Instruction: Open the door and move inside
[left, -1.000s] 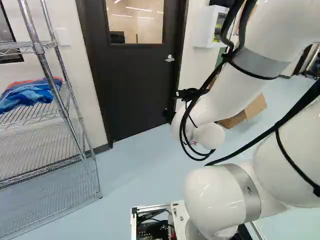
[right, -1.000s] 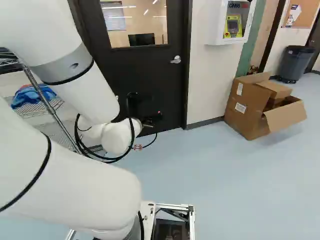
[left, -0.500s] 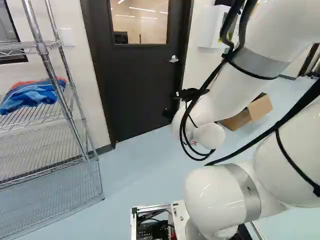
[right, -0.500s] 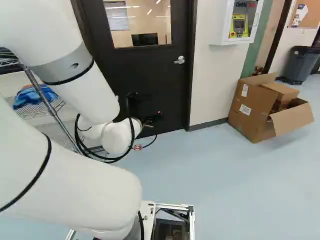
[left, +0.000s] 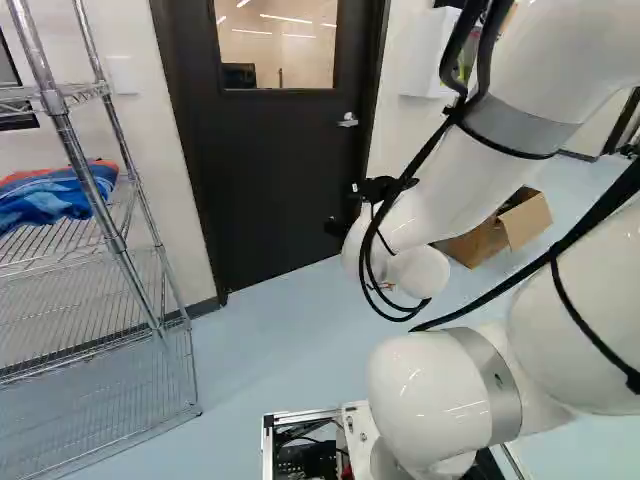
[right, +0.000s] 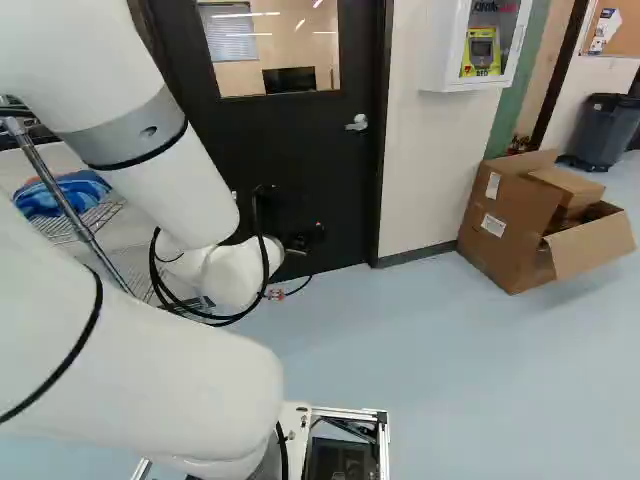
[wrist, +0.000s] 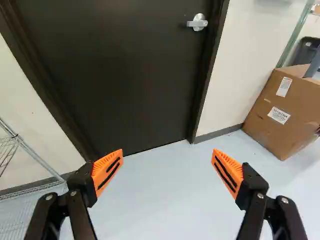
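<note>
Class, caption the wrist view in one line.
Open black end effector with orange pads facing a closed, flat black door with a silver metal lever handle.

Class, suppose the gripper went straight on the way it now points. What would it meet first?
Most likely the lower part of the door, well below the handle. The gripper may point low enough to meet the floor first; depth is unclear.

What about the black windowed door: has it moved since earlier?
No: the black door sits shut against its dark frame, as before; the base has moved.
</note>
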